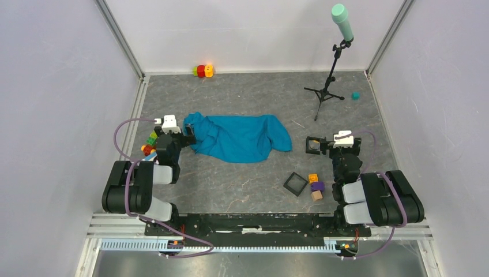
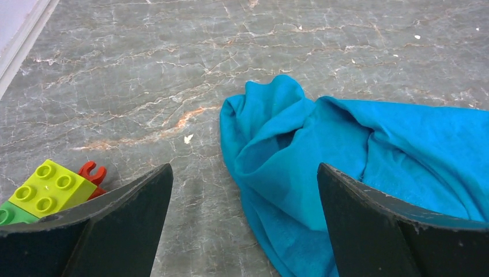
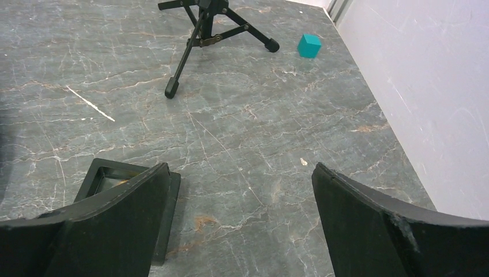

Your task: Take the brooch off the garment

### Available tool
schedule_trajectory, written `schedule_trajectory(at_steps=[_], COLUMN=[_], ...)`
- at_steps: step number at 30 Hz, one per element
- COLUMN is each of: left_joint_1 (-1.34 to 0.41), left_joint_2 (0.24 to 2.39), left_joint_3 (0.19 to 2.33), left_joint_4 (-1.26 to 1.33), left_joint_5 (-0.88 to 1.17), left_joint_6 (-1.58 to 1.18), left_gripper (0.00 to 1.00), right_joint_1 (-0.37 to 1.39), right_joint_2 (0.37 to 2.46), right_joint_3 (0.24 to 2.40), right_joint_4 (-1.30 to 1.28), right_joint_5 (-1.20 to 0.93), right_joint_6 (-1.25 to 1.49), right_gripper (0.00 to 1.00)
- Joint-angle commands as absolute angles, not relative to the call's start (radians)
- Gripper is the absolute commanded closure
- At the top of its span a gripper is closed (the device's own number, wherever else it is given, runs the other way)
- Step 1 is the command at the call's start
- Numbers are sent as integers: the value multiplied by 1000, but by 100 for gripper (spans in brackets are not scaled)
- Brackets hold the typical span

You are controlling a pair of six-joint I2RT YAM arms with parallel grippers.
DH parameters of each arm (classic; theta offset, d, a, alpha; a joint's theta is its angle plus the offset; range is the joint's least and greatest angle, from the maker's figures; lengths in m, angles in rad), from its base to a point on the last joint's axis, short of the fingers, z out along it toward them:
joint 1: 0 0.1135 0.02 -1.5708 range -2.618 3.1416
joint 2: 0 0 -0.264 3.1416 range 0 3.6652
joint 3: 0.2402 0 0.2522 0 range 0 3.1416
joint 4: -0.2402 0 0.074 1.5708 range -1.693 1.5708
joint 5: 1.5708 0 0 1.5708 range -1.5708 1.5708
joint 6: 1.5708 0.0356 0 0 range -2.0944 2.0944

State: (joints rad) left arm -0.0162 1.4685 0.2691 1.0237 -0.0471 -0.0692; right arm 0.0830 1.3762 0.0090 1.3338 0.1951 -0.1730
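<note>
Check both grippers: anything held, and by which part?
Nothing held. Left gripper open at the bunched end of the teal garment, not closed on it; right gripper open over the table beside a black tray.

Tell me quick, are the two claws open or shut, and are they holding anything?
Left gripper: open, holding nothing, at the end of the blue cloth.
Right gripper: open, holding nothing, next to a small black tray.

Black arms [image 1: 130, 187] with pale grey shells [image 1: 162, 174], mauve cables [image 1: 115, 138] and black wedge-shaped gripper fingers [image 2: 115, 231].
</note>
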Motion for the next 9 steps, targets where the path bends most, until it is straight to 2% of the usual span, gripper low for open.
schedule_trajectory(at_steps=[1, 9], left_joint_1=[-14, -14], left_joint_2=[1473, 1477], left_joint_3=[285, 290], left_joint_4=[1021, 1018], left_joint_5=[-5, -5], left_joint_6=[-24, -23], left_gripper=[0, 0], right_joint_1=[80, 80], right_joint_2=[1380, 1381], right_joint_3=[-80, -82], right_joint_4=[1411, 1411], right_joint_5=[174, 174], right_joint_6=[-184, -183], right_gripper=[2, 2])
